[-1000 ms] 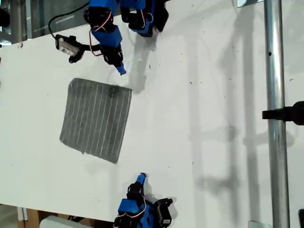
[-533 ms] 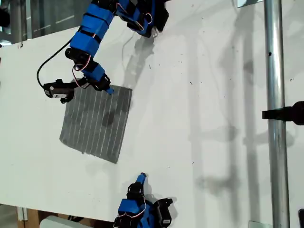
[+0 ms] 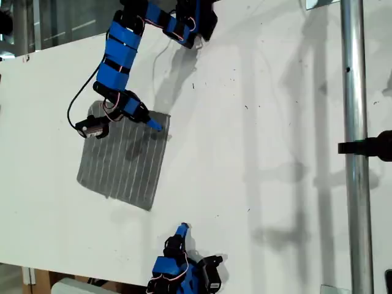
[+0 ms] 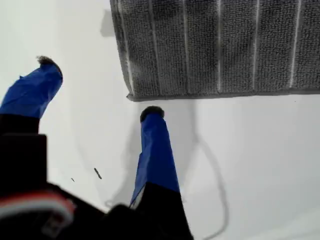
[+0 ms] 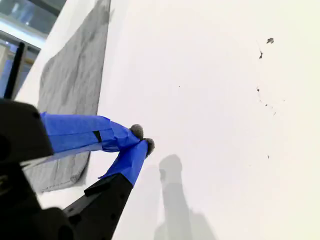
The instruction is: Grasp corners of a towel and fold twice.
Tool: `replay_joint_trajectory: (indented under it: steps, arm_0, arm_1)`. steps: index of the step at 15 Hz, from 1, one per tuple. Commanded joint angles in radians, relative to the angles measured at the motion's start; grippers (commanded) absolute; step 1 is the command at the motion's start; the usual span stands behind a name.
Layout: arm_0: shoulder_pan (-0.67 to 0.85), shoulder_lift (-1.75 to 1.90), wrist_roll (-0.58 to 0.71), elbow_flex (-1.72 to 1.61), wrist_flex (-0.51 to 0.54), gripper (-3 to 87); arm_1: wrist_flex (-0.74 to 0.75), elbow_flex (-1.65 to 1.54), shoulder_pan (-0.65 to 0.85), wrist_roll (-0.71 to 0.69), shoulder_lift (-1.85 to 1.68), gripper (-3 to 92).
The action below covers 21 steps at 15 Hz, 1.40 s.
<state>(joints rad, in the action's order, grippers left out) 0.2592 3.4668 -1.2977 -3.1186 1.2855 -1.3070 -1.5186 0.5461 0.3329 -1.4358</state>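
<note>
Towel position: the towel (image 3: 122, 159) lies flat and unfolded on the white table (image 3: 275, 122), in the exterior view's left half and clear of every table edge.
First end effector: my first gripper (image 4: 97, 90) has its jaws spread wide and holds nothing. One blue finger tip sits just short of the towel's hem, beside the near corner (image 4: 131, 95); the other is out over bare table.
Second end effector: my second gripper (image 5: 142, 138) has its tips pressed together on nothing. It is parked near the table edge at the bottom of the exterior view, well apart from the cloth.
Risk, missed pinch: both tips appear to stand off the cloth, so closing here would likely catch nothing.
Risk, shoved cloth: a tip driven along the tabletop could bunch the thin hem instead of sliding under it.
Risk, skewed fold: lifting one corner alone would likely drag the towel askew.
Risk, fouling: the dangling cable could sweep the fabric.
</note>
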Motion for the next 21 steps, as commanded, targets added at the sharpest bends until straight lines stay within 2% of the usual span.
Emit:
replay_joint_trajectory:
  steps: [1, 4, 7, 9, 11, 14, 15, 17, 18, 21]
  arm_0:
    - [-0.006, 0.005, -0.012, -0.002, -0.017, -2.6]
    - [-0.005, 0.005, -0.012, -0.002, -0.017, -2.6]
    - [0.002, 0.005, -0.018, -0.002, -0.015, -2.6]
    - [0.009, 0.005, -0.018, -0.002, -0.018, -2.6]
    - [0.006, 0.005, -0.026, 0.003, -0.02, -2.6]
    - [0.008, -0.035, -0.067, 0.124, -0.063, -2.6]
    - [0.009, -0.175, -0.06, 0.236, -0.092, -2.7]
    - [0.008, -0.687, 0.031, 0.614, -0.106, -2.7]
    - [0.035, -0.893, 0.13, 0.822, -0.061, -2.7]
    - [0.204, -1.33, 0.462, 1.324, 0.16, -2.6]
  arm_1:
    - [0.061, 0.014, 0.015, -0.021, 0.054, 34.7]
    - [0.127, 0.032, 0.038, -0.037, 0.206, 34.5]
    - [0.11, 0.092, 0.04, -0.04, 0.351, 33.3]
    - [0.11, 0.11, 0.044, -0.064, 0.35, 24.1]
    - [0.115, 0.115, 0.049, -0.074, 0.348, 3.9]
    - [0.126, 0.117, 0.04, -0.086, 0.35, -0.2]
    - [0.127, 0.115, 0.032, -0.086, 0.348, -0.2]
    - [0.135, 0.115, 0.018, -0.084, 0.347, -0.2]
    - [0.137, 0.117, 0.014, -0.081, 0.345, -0.2]
    - [0.137, 0.11, -0.014, -0.075, 0.327, -0.2]
